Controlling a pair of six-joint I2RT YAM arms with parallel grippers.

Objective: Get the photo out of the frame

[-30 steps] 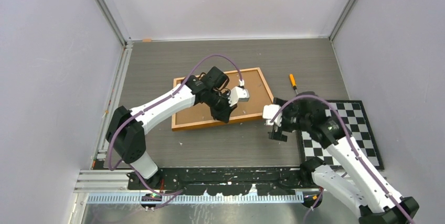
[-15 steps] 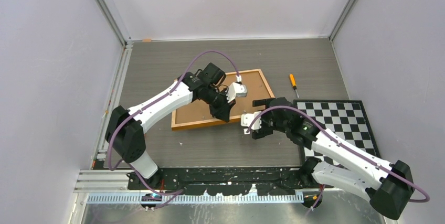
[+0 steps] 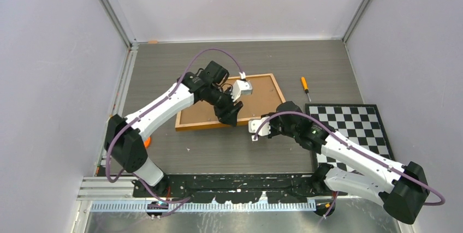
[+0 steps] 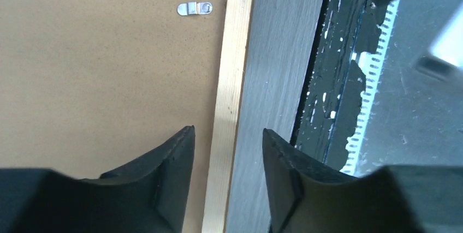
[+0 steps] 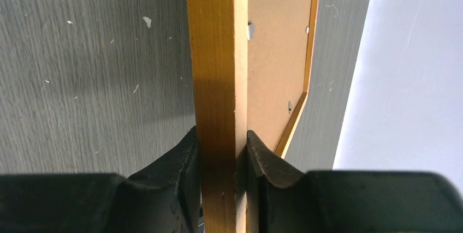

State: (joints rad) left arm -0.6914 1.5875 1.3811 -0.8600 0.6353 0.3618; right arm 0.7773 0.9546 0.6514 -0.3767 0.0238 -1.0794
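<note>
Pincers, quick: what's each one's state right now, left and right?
Left pincer: open, fingers astride the frame edge, not gripping.
Right pincer: closed on the frame's edge.

frame [image 3: 265, 92] back up, left gripper [image 3: 232, 117] above, right gripper [image 3: 254, 128] seemingly at its edge
</note>
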